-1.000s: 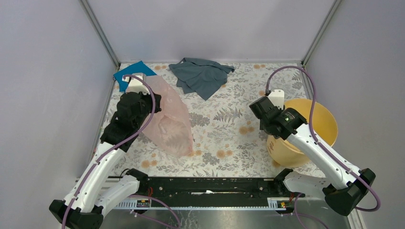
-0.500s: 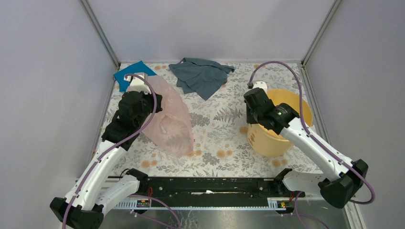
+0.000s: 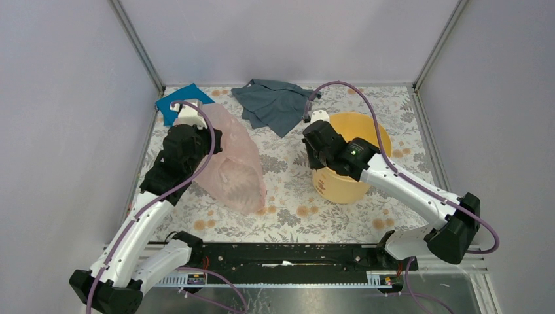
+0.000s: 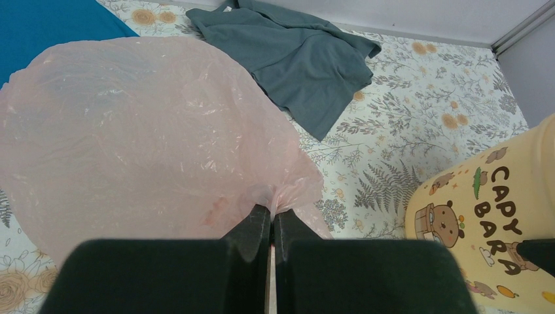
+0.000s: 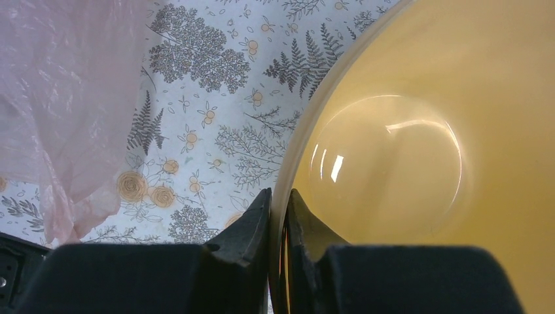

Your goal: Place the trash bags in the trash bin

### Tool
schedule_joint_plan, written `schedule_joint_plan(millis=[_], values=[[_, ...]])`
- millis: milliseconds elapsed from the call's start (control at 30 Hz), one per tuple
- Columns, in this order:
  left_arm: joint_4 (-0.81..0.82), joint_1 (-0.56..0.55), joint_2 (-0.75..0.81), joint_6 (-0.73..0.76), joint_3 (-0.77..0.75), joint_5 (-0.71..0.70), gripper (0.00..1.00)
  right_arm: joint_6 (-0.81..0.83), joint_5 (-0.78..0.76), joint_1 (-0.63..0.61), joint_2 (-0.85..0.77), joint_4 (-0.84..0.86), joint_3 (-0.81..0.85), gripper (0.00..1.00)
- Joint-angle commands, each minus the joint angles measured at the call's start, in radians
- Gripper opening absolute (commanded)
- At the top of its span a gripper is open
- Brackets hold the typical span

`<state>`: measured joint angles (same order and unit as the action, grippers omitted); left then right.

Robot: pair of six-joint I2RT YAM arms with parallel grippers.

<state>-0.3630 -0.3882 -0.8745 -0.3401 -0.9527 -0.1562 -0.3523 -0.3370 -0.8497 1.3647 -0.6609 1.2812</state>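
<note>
The pale pink trash bag (image 3: 232, 167) hangs from my left gripper (image 3: 208, 139), which is shut on a bunched fold of its film (image 4: 271, 208); the bag (image 4: 137, 131) billows out over the left of the table. The yellow-orange trash bin (image 3: 357, 157) stands upright at centre right. My right gripper (image 3: 315, 152) is shut on its left rim, one finger outside and one inside (image 5: 279, 203). The bin's inside (image 5: 419, 157) is bare. Its printed wall (image 4: 491, 209) shows in the left wrist view. The bag's edge (image 5: 59, 111) shows in the right wrist view.
A grey cloth (image 3: 275, 104) lies at the back centre, behind and to the left of the bin. A teal cloth (image 3: 175, 101) lies at the back left corner, partly under the bag. Walls and metal posts enclose the floral table (image 3: 294, 203).
My right gripper has dragged the bin leftward and a little back, from the right edge towards the table's middle. The left gripper and bag have barely moved.
</note>
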Motion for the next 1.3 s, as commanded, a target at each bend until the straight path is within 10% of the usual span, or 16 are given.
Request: schedule_joint_plan(millis=[0, 633, 1267], values=[[0.054, 0.005, 0.008, -0.003, 0.005, 0.002, 0.00, -0.051, 0.078, -0.014, 0.018, 0.040, 0.016, 0.09], [0.052, 0.006, 0.039, -0.002, 0.010, -0.047, 0.00, 0.001, 0.027, -0.014, -0.186, -0.064, 0.050, 0.84], [0.053, 0.007, 0.061, 0.000, 0.014, -0.059, 0.00, -0.021, 0.101, -0.299, 0.190, 0.095, 0.269, 0.97]])
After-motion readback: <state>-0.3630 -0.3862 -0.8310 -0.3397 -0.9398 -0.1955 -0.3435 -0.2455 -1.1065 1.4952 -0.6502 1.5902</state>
